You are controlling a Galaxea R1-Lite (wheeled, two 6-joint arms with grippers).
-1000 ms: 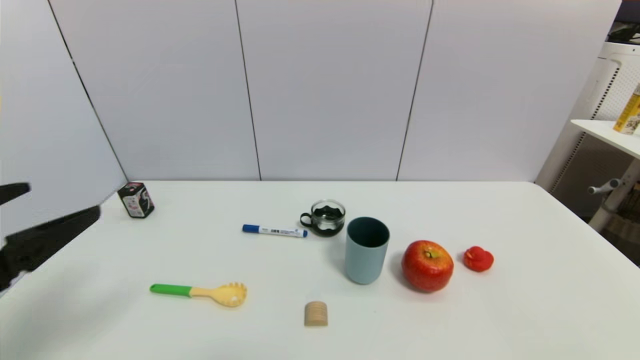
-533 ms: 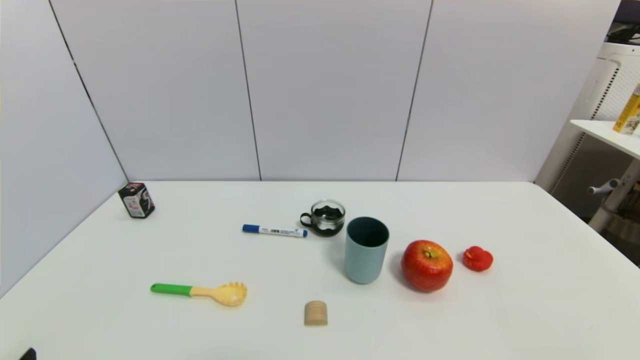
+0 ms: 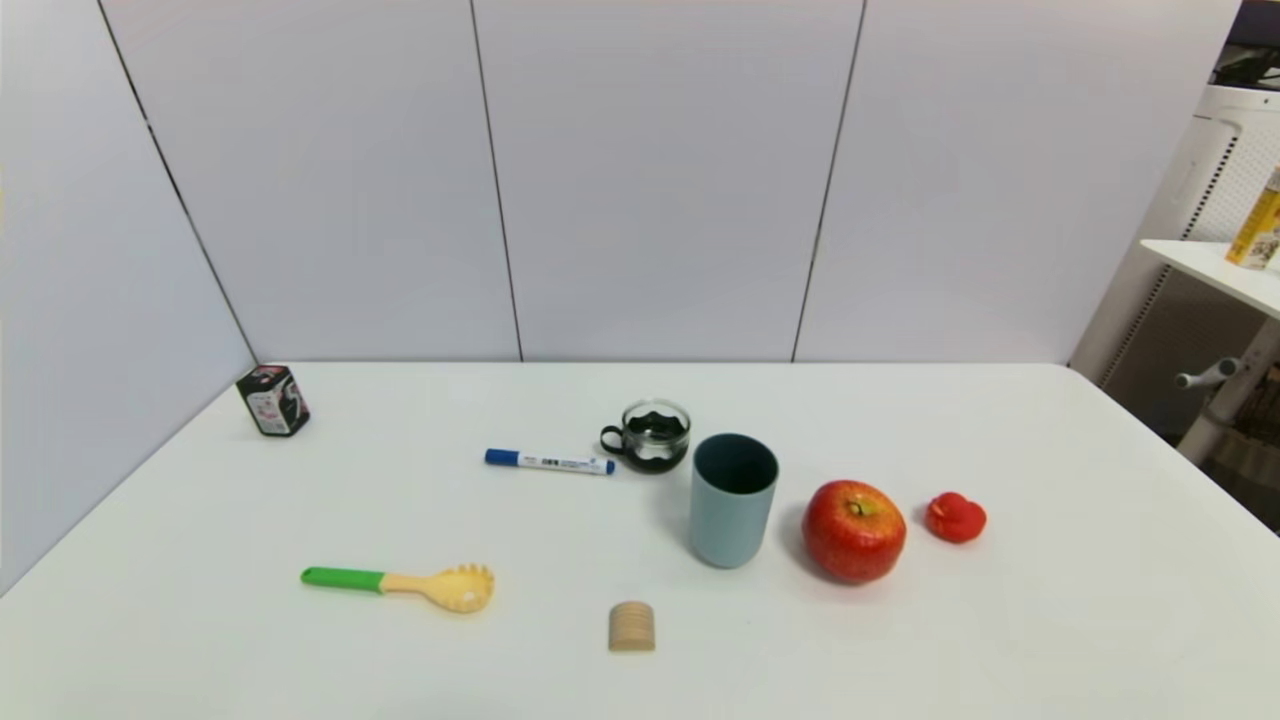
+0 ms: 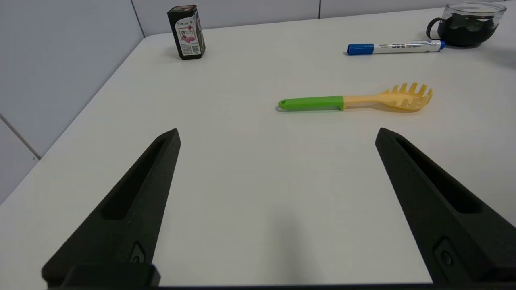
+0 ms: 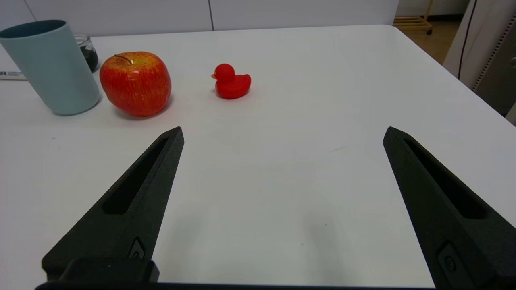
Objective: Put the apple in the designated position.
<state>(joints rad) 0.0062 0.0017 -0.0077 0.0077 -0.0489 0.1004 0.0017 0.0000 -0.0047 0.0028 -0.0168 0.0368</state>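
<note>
The red apple (image 3: 854,530) with yellow-orange patches rests on the white table between a blue-grey cup (image 3: 733,499) and a small red toy duck (image 3: 955,517). In the right wrist view the apple (image 5: 136,83) lies well beyond my right gripper (image 5: 282,135), which is open and empty near the table's front. My left gripper (image 4: 277,135) is also open and empty, low over bare table at the front left. Neither arm shows in the head view. The designated position is unmarked bare tabletop.
A green-handled pasta spoon (image 3: 400,583), a blue marker (image 3: 549,461), a glass cup with dark contents (image 3: 654,435), a wooden cylinder (image 3: 631,627) and a small black carton (image 3: 272,400) lie on the table. Grey panels stand behind and to the left; a shelf (image 3: 1215,262) at right.
The left arm, seen at the head view's left edge one second ago, has dropped out of that view. Nothing on the table has moved.
</note>
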